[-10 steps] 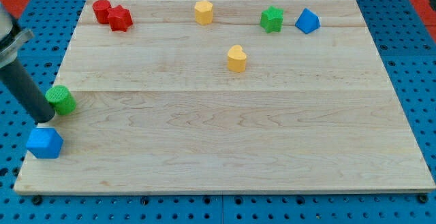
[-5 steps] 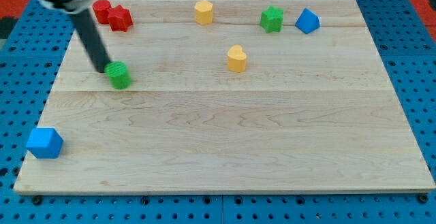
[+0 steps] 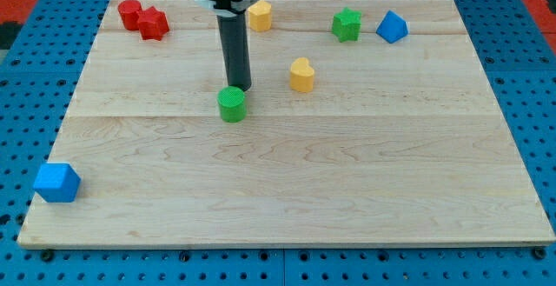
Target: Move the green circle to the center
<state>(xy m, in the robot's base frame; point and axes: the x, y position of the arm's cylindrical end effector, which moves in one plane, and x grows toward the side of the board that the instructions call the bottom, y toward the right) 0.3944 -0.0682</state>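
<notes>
The green circle (image 3: 232, 104) sits on the wooden board (image 3: 287, 190), left of the board's middle. My tip (image 3: 241, 88) stands just above the circle's top right edge, touching or nearly touching it. The dark rod rises straight up from there to the view's top.
A yellow heart block (image 3: 301, 75) lies right of my tip. A yellow hexagon (image 3: 259, 15) is at the top, partly beside the rod. A red circle (image 3: 129, 13) and red star (image 3: 154, 23) are top left. A green star (image 3: 347, 24) and blue block (image 3: 392, 27) are top right. A blue cube (image 3: 56, 182) is bottom left.
The green circle has travelled from the board's left edge rightward to left of the middle. My tip has moved right with it, from its left side to its top right.
</notes>
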